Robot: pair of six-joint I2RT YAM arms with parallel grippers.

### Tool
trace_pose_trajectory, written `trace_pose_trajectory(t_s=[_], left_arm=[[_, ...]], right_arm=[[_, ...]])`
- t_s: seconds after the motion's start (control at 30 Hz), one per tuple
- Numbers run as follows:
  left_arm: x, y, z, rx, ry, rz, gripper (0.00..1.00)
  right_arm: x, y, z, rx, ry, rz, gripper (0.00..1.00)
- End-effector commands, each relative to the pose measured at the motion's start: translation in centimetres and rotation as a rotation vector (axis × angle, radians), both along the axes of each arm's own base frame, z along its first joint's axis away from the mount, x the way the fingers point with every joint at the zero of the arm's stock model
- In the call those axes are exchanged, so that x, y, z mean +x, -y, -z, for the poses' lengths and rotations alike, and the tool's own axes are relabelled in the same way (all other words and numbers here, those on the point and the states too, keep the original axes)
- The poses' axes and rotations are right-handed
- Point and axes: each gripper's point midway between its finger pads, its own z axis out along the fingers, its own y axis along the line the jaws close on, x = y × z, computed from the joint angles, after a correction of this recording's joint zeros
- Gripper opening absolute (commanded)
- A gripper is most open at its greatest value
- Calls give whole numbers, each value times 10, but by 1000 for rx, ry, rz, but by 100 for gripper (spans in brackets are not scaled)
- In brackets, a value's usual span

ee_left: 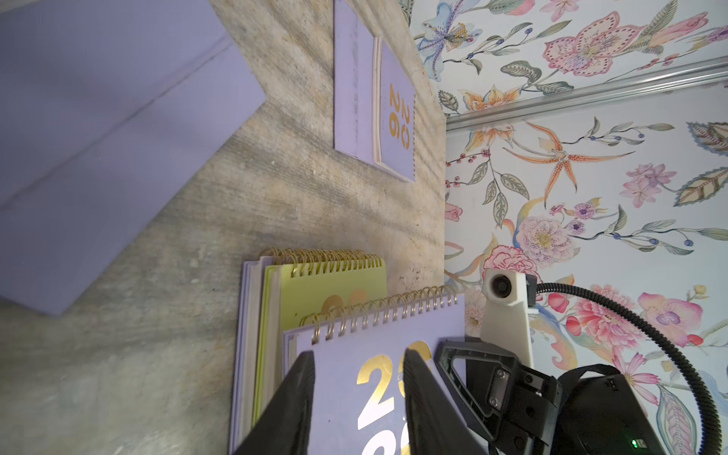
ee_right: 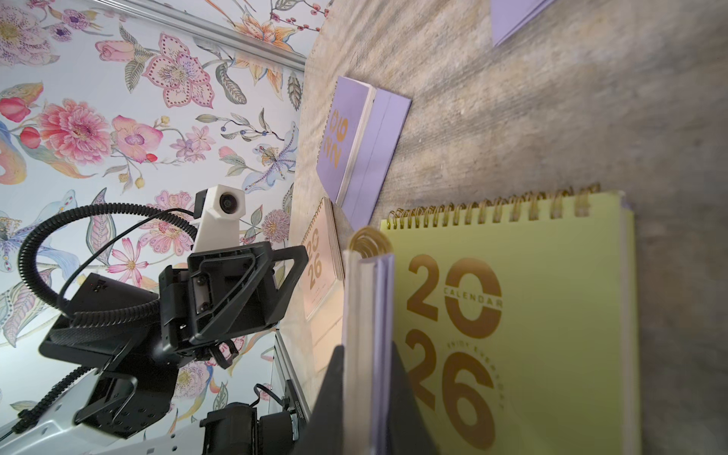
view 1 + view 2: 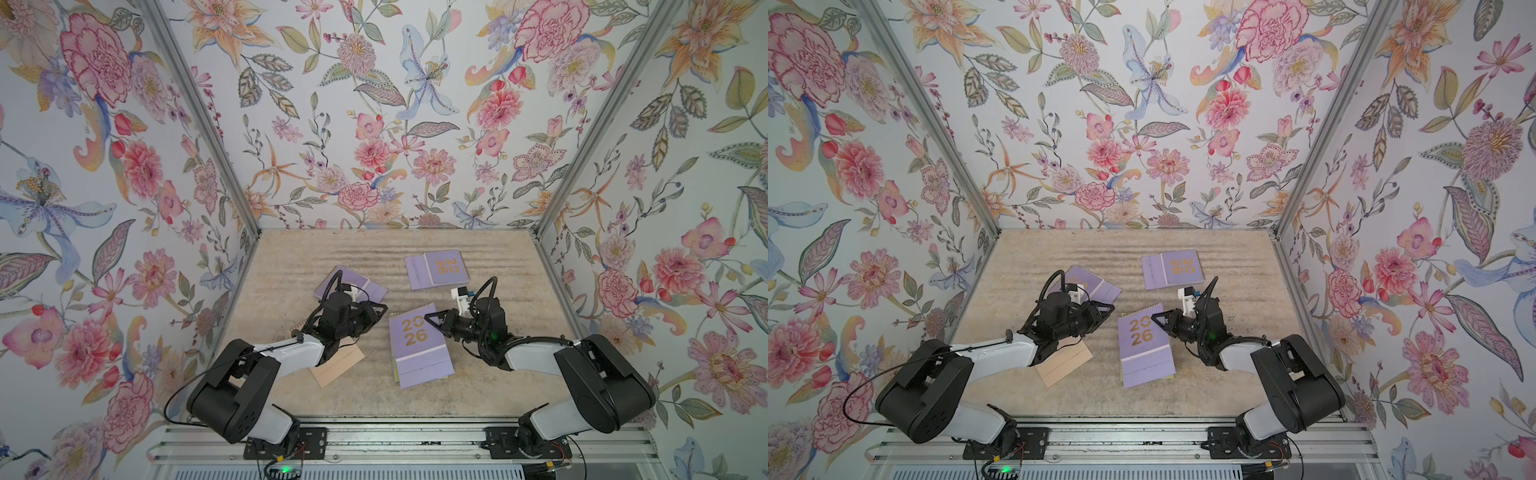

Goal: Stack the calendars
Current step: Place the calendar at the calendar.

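Cover of yellow-green calendar under lilac calendar: wrist views only.

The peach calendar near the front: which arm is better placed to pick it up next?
Probably the left. The peach calendar lies partly under that arm, and the left tool is open and empty. The right tool is shut on the top lilac calendar.
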Motion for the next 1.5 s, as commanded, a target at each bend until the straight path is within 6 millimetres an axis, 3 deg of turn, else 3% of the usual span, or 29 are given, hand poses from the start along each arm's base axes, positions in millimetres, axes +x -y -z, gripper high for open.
trace_pose_trajectory(t_s=[0.0, 0.3, 0.5, 0.53, 0.7, 1.47], left_arm=[[-10, -3, 21, 43, -44, 15, 37], [-19, -3, 37, 39, -85, 22, 29], [-23, 5, 41, 22, -96, 47, 24], [-25, 7, 52, 36, -124, 51, 24], [-26, 16, 57, 34, -136, 77, 24], [-25, 26, 58, 16, -138, 106, 24]], right_arm=[[9, -5, -24, 71, 86, 13, 0], [11, -1, -19, 78, 89, 49, 0], [11, 2, -11, 68, 80, 63, 0], [11, 2, -10, 69, 80, 64, 0], [11, 3, -5, 69, 73, 70, 0], [15, 6, 8, 91, 58, 103, 4]])
